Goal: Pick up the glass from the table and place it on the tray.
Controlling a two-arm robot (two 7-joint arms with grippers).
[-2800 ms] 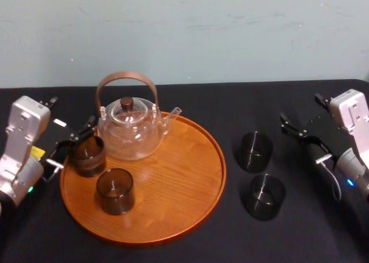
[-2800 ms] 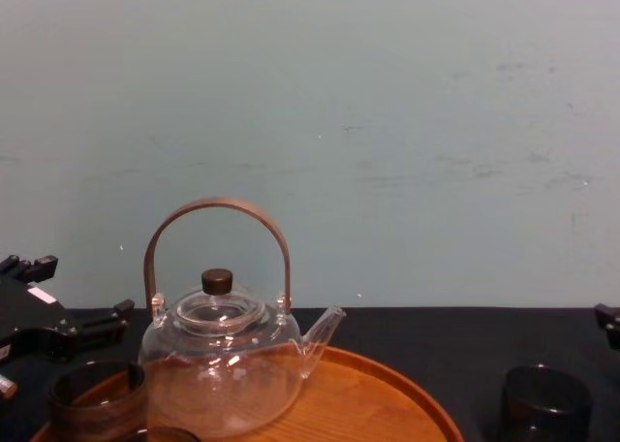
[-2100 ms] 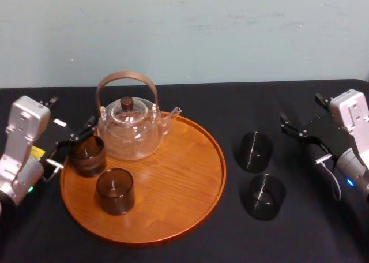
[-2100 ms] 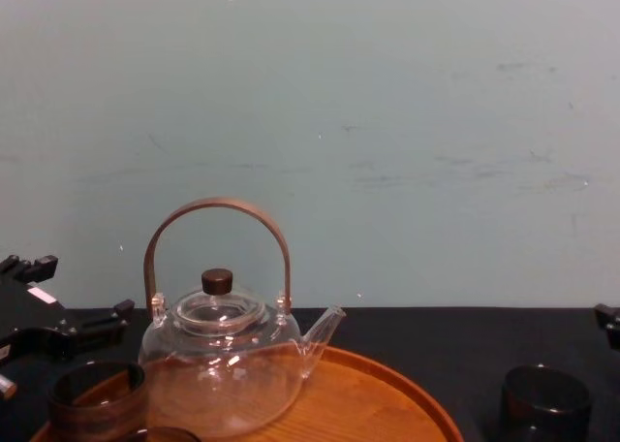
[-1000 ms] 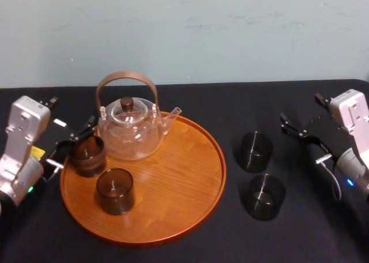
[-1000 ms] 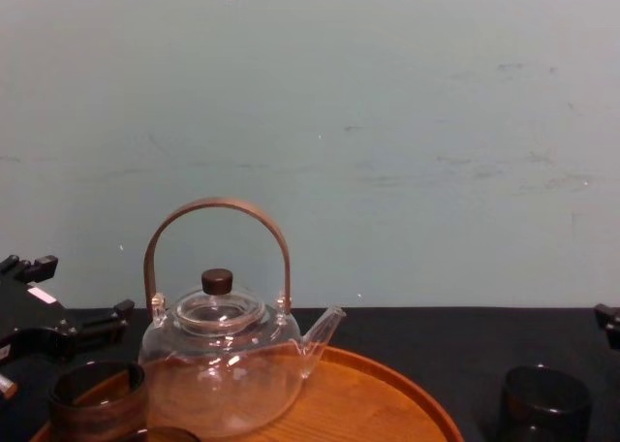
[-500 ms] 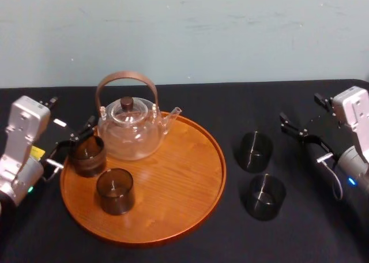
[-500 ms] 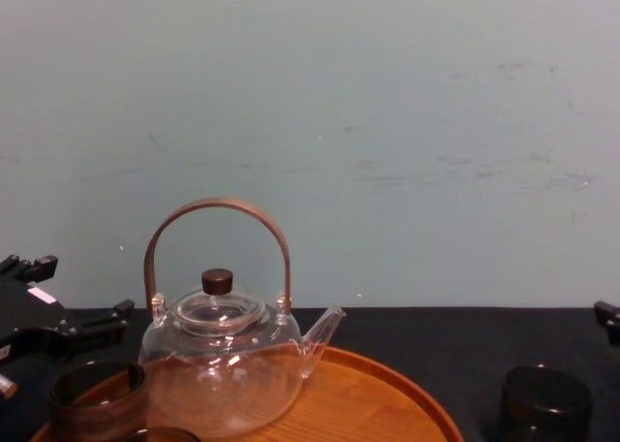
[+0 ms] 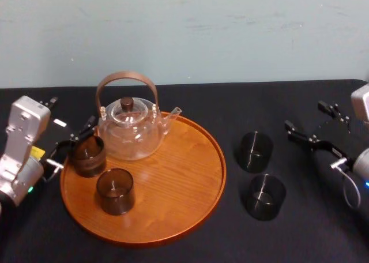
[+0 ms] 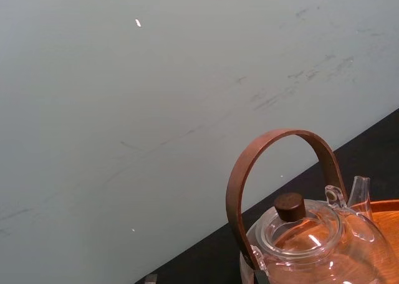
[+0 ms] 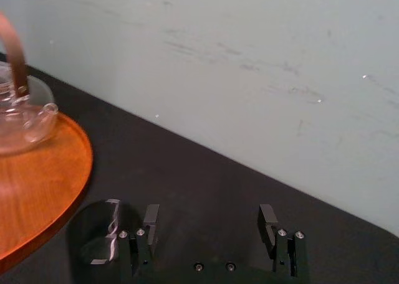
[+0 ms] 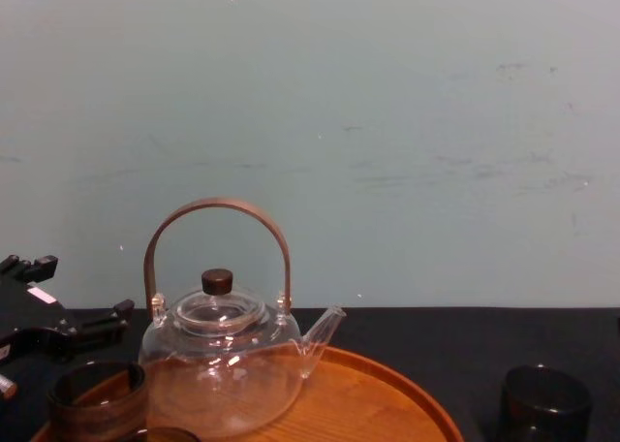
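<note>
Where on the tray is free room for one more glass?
Free: the round orange-brown wooden tray, its right half, beside the clear glass teapot. Crowded: its left, with two dark glasses and the left gripper; the right gripper hovers far right.

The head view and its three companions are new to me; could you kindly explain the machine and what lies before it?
It is a robot with two arms, each ending in a gripper. One camera looks down from its head, one looks across from its chest, and one rides on each wrist. On the black matte table lies a round orange-brown wooden tray carrying a clear glass teapot with a brown hoop handle and two dark glasses. Right of it, on the table, stand two more dark glasses. The left gripper is open at the tray's left edge, the right gripper open right of those glasses; neither holds anything.
</note>
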